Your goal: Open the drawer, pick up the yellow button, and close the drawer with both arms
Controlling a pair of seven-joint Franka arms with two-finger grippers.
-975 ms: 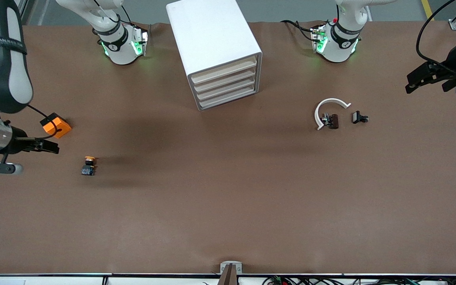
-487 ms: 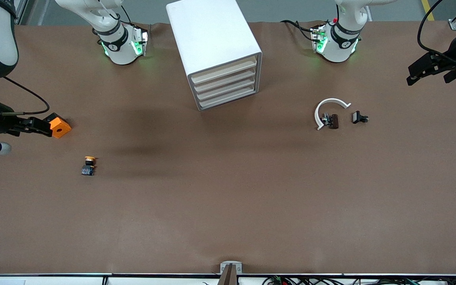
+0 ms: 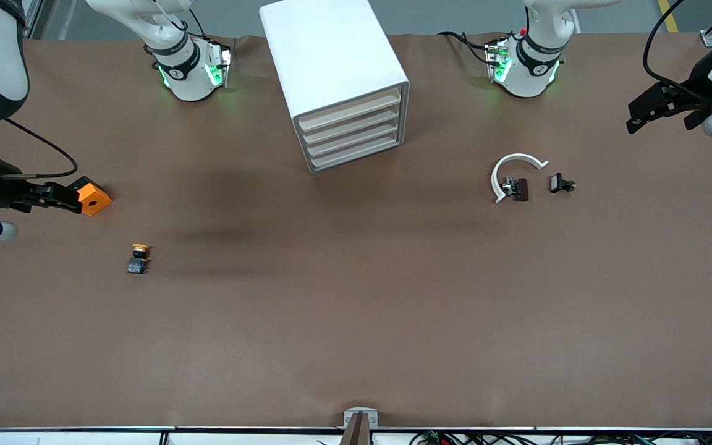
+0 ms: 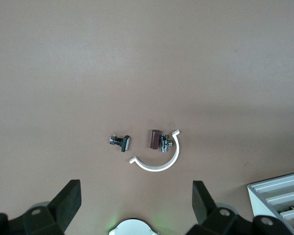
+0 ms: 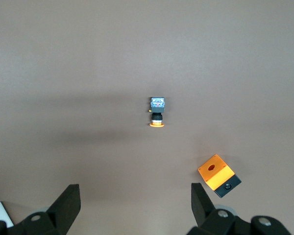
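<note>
My right gripper, fingers spread and empty, hangs by the orange block; my left gripper, likewise spread and empty, hovers at its own table end. Matte brown table. Glossy white cabinet, top drawer shut. The button lies nearer the front camera than the block.

The right gripper has moved away from the button toward the right arm's end of the table, and its tip now covers part of the orange block. The left gripper has lifted a little, over bare table at the left arm's end.
</note>
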